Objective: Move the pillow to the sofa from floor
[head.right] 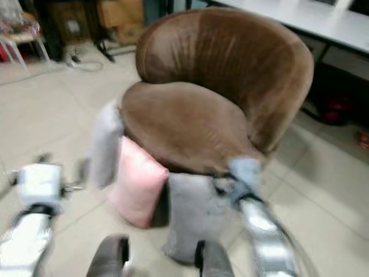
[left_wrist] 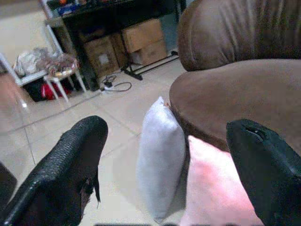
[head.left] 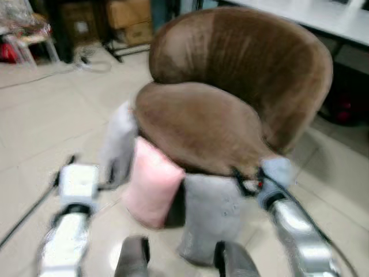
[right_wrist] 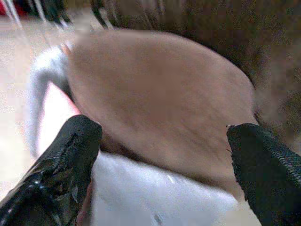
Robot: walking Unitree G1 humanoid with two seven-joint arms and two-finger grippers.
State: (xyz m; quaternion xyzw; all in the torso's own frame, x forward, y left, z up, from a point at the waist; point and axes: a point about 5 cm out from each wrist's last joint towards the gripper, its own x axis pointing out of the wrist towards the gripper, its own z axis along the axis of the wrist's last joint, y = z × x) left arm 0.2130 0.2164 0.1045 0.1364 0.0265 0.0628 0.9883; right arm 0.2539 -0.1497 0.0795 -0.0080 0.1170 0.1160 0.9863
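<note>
Leaning against the sofa (head.left: 242, 86), three pillows (head.left: 151, 183) stand on the floor (head.left: 40, 121). Left tool (left_wrist: 164, 165) and right tool (right_wrist: 162, 160) gape wide, holding nothing.

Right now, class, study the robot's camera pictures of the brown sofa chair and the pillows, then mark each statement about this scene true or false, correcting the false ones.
1. The pink pillow lies on the seat of the round brown velvet sofa chair. False: it stands on the tiled floor, leaning against the sofa chair's base.
2. Grey pillows stand on either side of the pink pillow. True.
3. The left end effector is open. True.
4. The right end effector is shut on a grey pillow. False: it is open, holding nothing.
5. Cardboard boxes stand in the background. True.
</note>
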